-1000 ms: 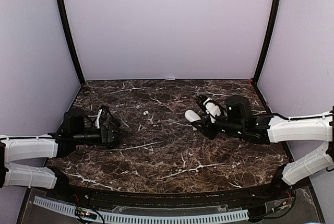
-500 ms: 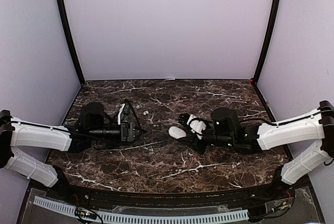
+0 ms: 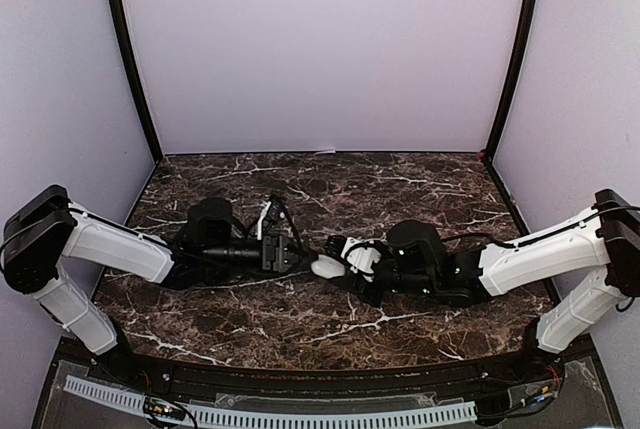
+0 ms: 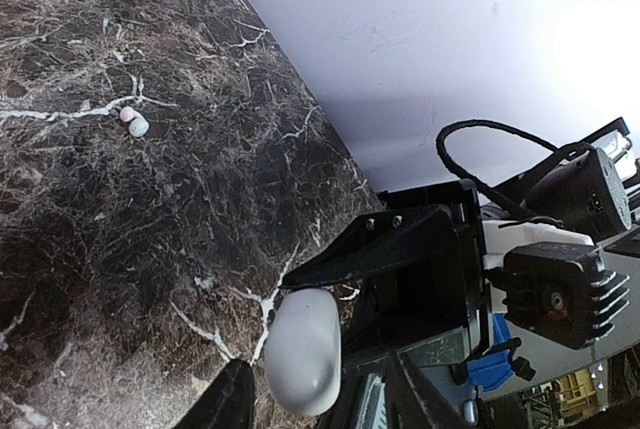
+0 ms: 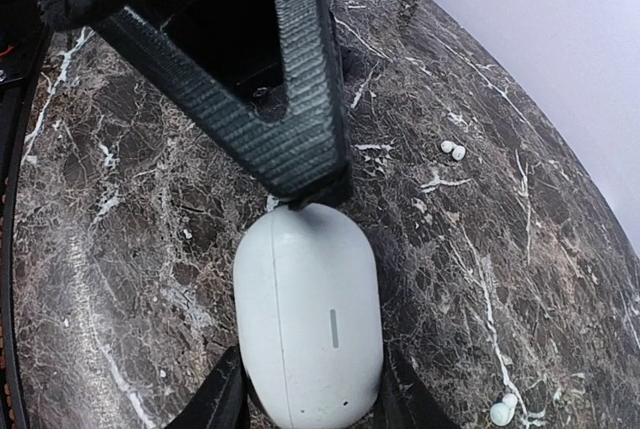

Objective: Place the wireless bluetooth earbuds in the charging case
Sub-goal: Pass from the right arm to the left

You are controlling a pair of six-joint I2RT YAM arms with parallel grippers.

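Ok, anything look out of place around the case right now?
Nothing damaged. The white charging case, held in the right fingers, looks closed, while white earbuds lie loose on the marble table, apart from it.

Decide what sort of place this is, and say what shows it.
Probably a robot test booth: a dark marble-patterned tabletop walled by plain lilac panels, two white-and-black robot arms reaching over it, and a glossy white oval charging case.
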